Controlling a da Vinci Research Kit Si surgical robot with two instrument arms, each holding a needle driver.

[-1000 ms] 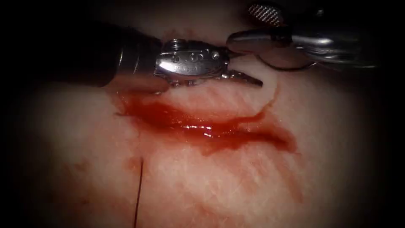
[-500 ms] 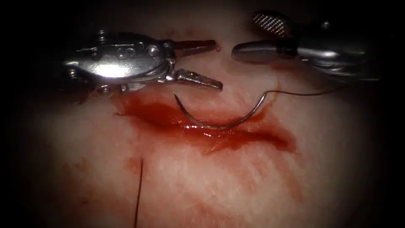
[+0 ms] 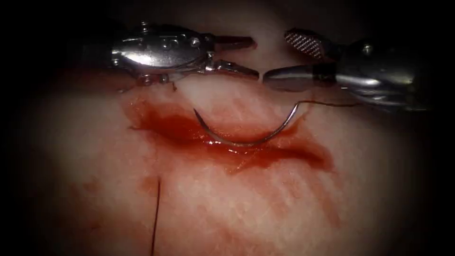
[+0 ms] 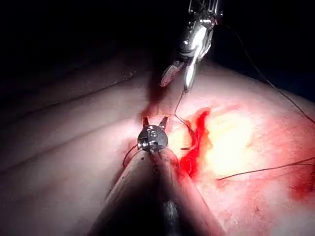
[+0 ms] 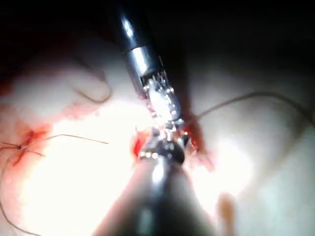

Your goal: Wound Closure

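The tissue (image 3: 246,208) carries everything here. The curved needle (image 3: 241,137) lies loose on it along the cut (image 3: 265,154), amid red fluid (image 3: 170,128). Thread (image 3: 332,103) trails from the needle's right end.

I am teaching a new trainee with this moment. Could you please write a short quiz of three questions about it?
1. True or false: the left hand holds the needle.
2. Where does the needle lie? A) in the right hand; B) free on the tissue along the cut; C) buried deep in the tissue.
3. Fill in: from the needle's right end, the ___ runs off to the right.

Key: 1 false, both hands are open and hold nothing; 2 B; 3 thread.
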